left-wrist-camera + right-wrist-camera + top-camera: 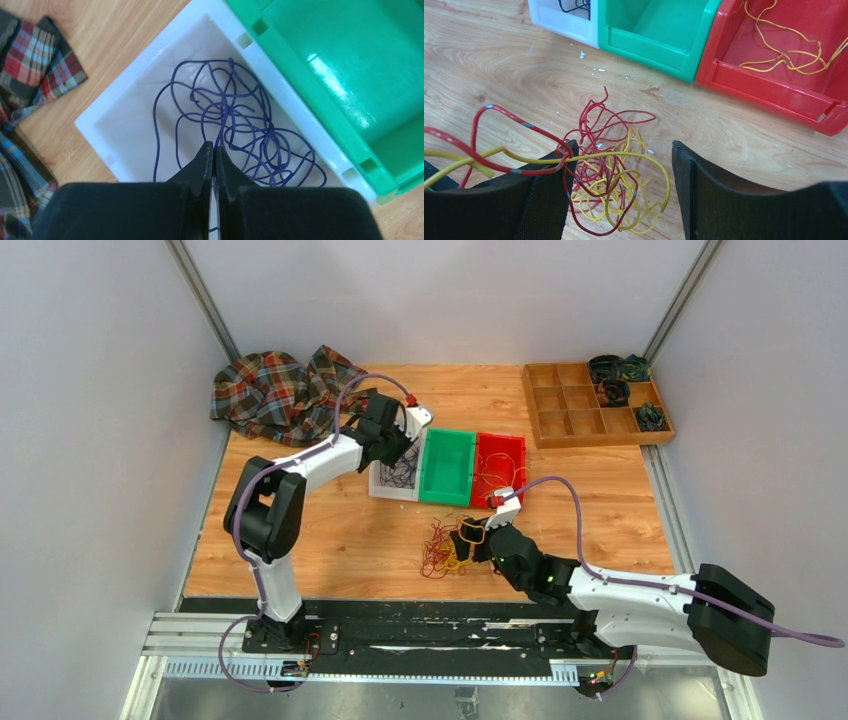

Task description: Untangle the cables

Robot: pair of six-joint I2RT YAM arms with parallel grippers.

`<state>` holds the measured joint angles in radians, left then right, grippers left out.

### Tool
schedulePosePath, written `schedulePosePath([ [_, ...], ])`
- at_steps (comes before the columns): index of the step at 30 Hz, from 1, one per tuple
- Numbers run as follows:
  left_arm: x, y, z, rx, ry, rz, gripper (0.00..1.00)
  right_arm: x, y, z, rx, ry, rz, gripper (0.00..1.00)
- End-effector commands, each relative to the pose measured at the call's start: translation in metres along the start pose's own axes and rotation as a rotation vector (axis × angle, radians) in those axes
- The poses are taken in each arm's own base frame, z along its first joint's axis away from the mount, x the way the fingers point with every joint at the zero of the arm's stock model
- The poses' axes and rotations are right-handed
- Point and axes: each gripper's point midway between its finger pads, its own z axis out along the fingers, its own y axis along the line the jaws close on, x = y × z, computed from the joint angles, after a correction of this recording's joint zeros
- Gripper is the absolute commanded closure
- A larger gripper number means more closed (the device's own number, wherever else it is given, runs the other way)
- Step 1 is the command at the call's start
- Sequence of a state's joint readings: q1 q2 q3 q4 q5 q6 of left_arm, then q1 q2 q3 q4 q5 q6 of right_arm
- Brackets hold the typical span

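Left gripper is pinched on the purple cables above their white bin; right gripper gapes over the red-and-yellow tangle, left to separate.

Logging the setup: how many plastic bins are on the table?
3, in a row: white bin at left, green bin in the middle, red bin at right. None seem hidden.

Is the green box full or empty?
Empty. The green plastic bin shows only its bare floor, while the white plastic bin beside it holds purple wires.
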<state>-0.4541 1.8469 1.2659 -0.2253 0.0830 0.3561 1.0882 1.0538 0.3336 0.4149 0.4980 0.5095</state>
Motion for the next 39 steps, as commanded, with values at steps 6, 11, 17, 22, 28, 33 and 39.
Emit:
schedulePosePath([
  [6, -0.058, 0.02, -0.042, -0.073, -0.074, 0.055, 0.49, -0.01, -0.003, 0.004, 0.018, -0.032, 0.03, 0.32],
  [11, -0.067, 0.018, -0.074, -0.065, -0.099, 0.065, 0.31, -0.01, -0.003, 0.003, 0.017, -0.031, 0.031, 0.32],
  [17, -0.065, -0.005, -0.1, 0.054, -0.091, 0.051, 0.17, -0.013, -0.006, 0.001, 0.022, -0.042, 0.043, 0.32],
  [22, -0.047, -0.055, -0.125, 0.277, -0.1, 0.05, 0.19, -0.019, -0.006, -0.006, 0.019, -0.038, 0.06, 0.32],
  [28, -0.009, -0.115, -0.133, 0.476, -0.062, 0.084, 0.27, -0.03, -0.002, -0.025, -0.005, -0.01, 0.122, 0.34],
  [33, 0.001, -0.162, -0.135, 0.608, -0.038, 0.133, 0.33, -0.04, 0.008, -0.041, -0.099, -0.004, 0.182, 0.35],
  [39, 0.003, -0.194, -0.125, 0.667, -0.044, 0.179, 0.33, -0.045, 0.003, -0.056, -0.082, 0.057, 0.186, 0.36],
])
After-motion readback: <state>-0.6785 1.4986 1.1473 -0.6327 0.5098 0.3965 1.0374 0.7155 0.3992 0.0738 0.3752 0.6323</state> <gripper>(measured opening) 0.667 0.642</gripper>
